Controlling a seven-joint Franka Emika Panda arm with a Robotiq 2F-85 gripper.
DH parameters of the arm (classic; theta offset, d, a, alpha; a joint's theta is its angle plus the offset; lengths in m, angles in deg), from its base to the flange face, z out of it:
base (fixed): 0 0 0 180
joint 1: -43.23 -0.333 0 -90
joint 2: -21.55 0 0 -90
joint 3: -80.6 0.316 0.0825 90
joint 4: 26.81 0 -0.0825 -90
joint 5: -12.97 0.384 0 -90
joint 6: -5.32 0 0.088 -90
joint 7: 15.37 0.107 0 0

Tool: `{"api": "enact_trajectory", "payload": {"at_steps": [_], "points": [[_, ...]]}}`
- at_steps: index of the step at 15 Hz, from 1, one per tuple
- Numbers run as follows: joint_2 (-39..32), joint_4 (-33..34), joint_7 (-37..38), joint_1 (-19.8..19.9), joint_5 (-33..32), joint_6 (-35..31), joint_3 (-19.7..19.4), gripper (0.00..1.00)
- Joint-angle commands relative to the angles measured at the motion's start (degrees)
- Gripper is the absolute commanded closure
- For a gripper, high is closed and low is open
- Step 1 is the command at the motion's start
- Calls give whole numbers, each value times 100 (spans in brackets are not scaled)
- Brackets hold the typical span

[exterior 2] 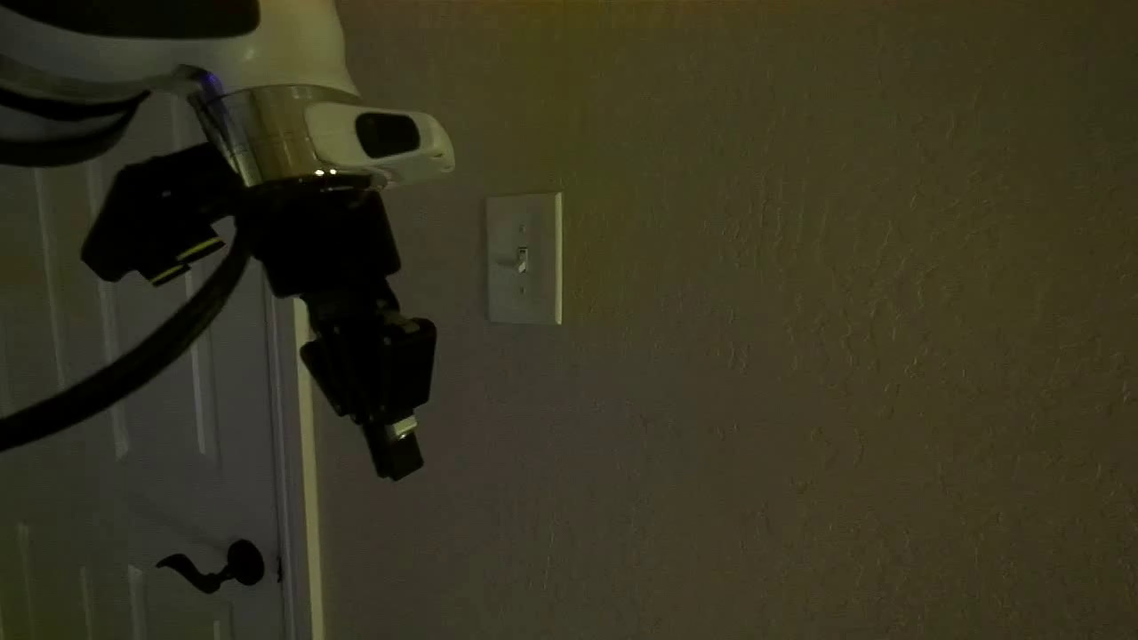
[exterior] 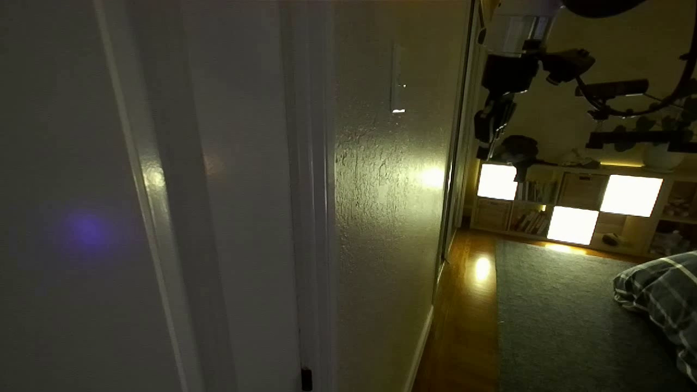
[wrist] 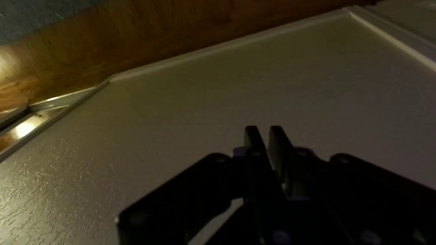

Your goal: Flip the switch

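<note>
The claw (wrist: 264,131) has its fingers (wrist: 252,139) drawn almost together, a slim gap showing between the tips in the wrist view. Behind the tips lies the wall (exterior 2: 800,373), with the floor (wrist: 204,27) at eleven o'clock.

In an exterior view the claw hangs pointing to half past five. From its tips, the camera (exterior 2: 156,218) on the wrist sits at half past ten, the cable (exterior 2: 169,351) runs off at ten, and the arm (exterior 2: 293,44) is near half past eleven. The switch (exterior 2: 502,298) is upright on the wall at one o'clock, apart from the claw in both exterior views; its toggle (exterior 2: 523,260) is too small to read as up or down. At eight o'clock is the handle (exterior 2: 244,562) of the door (exterior 2: 71,498).

Farther out, in an exterior view, the shelf (exterior: 615,171), with three glowing squares (exterior: 572,225), stands at four o'clock from the claw, the rug (exterior: 555,316) at five, and a plaid cloth (exterior: 664,294) between four and five.
</note>
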Motion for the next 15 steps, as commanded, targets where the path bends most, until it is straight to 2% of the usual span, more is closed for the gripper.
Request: {"api": "enact_trajectory", "payload": {"at_steps": [1, 5, 6, 9, 15], "points": [[228, -51, 150, 22, -78, 815, 203, 56], [306, -104, 102, 46, 35, 1073, 259, 30], [72, 24, 14, 50, 17, 882, 256, 49], [85, 24, 14, 52, 18, 914, 257, 30], [95, 24, 14, 52, 18, 919, 258, 30]]}}
